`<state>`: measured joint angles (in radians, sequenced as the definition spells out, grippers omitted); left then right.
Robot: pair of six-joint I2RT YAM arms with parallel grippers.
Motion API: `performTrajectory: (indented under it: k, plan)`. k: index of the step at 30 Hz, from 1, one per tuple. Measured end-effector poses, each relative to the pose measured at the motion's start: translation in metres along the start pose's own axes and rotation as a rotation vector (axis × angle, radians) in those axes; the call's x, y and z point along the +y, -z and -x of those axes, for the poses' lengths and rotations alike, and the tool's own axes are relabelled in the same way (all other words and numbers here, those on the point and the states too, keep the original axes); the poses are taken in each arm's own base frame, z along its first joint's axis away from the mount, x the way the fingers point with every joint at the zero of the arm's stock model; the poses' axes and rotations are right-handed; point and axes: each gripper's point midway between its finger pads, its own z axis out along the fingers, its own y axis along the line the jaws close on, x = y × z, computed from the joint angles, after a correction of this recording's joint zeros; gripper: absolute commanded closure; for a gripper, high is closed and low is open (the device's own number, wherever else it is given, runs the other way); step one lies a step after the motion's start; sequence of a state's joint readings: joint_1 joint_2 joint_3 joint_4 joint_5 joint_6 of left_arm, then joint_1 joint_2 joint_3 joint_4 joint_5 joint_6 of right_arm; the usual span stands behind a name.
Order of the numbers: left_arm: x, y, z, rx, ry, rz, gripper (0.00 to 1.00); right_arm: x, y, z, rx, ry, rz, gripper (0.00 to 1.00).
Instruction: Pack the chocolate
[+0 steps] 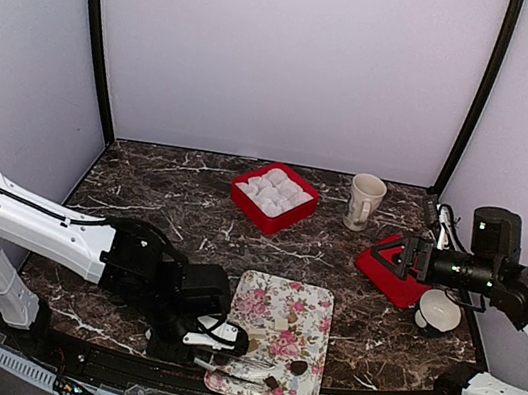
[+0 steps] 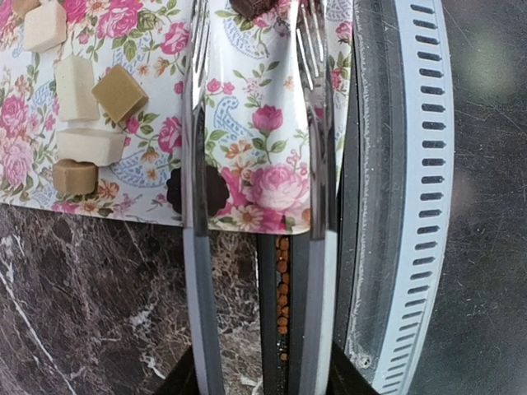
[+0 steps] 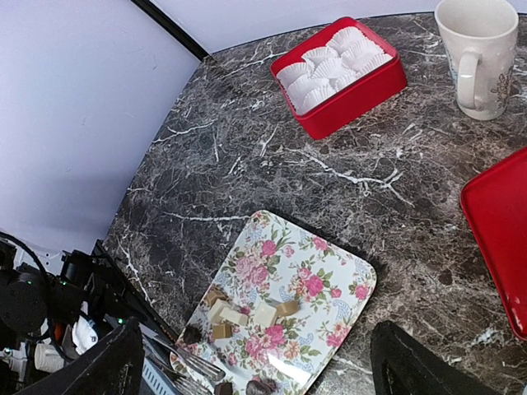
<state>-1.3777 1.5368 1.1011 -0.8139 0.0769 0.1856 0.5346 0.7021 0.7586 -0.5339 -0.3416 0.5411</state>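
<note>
The chocolate lies on a floral tray (image 1: 277,301) at the table's near edge. In the left wrist view, tan and cream squarish pieces (image 2: 82,123) cluster at the upper left. A dark round piece (image 2: 216,191) lies partly under the left fork finger, and another dark piece (image 2: 251,6) shows at the top. My left gripper (image 2: 254,49) has fork-like fingers, open, low over the tray's near edge (image 1: 251,368), holding nothing. A red box (image 1: 275,197) with white paper cups stands at the back. My right gripper (image 1: 406,259) is wide open and empty, high above a red lid (image 1: 389,269).
A white mug (image 1: 365,201) stands right of the red box. A white cup (image 1: 439,313) stands upright near the lid at the right. In the right wrist view the tray (image 3: 329,271), box (image 3: 339,68) and mug (image 3: 478,53) show.
</note>
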Motion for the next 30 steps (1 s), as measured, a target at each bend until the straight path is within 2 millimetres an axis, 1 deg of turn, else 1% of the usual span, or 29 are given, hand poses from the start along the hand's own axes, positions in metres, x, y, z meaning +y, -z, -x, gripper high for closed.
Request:
performTrajectory:
  k: [5, 8, 17, 20, 21, 23, 25, 28, 29, 30]
  plan:
    - [0.006, -0.008, 0.01, -0.004, -0.032, 0.02, 0.64, 0.0, 0.0, 0.0, 0.0, -0.004, 0.0, 0.04]
    - [0.008, -0.011, 0.015, -0.008, -0.046, 0.031, 0.68, 0.0, 0.0, 0.0, 0.0, -0.013, 0.0, 0.04]
    - [0.009, -0.012, 0.018, -0.019, -0.066, 0.034, 0.83, 0.0, 0.001, -0.001, 0.0, -0.018, 0.0, 0.05]
    - [0.011, -0.01, 0.019, -0.028, -0.049, 0.035, 0.86, 0.0, 0.001, -0.001, 0.0, -0.018, -0.001, 0.05]
    - [0.013, -0.007, 0.019, -0.038, -0.032, 0.033, 0.87, 0.0, 0.001, -0.001, 0.0, -0.018, -0.001, 0.05]
    - [0.017, 0.006, 0.022, -0.08, 0.008, 0.021, 0.89, 0.0, 0.001, -0.001, 0.001, -0.018, -0.001, 0.05]
    - [0.03, 0.022, 0.023, -0.134, 0.067, 0.023, 0.92, 0.0, 0.001, -0.001, 0.001, -0.018, -0.001, 0.05]
    - [0.065, 0.053, 0.022, -0.229, 0.198, 0.051, 0.93, -0.001, -0.001, -0.001, 0.005, -0.02, -0.003, 0.05]
    - [0.08, 0.064, 0.022, -0.264, 0.249, 0.07, 0.93, -0.001, -0.002, -0.001, 0.007, -0.021, -0.004, 0.05]
    - [0.091, 0.071, 0.023, -0.285, 0.284, 0.083, 0.93, -0.001, -0.002, -0.001, 0.007, -0.021, -0.004, 0.05]
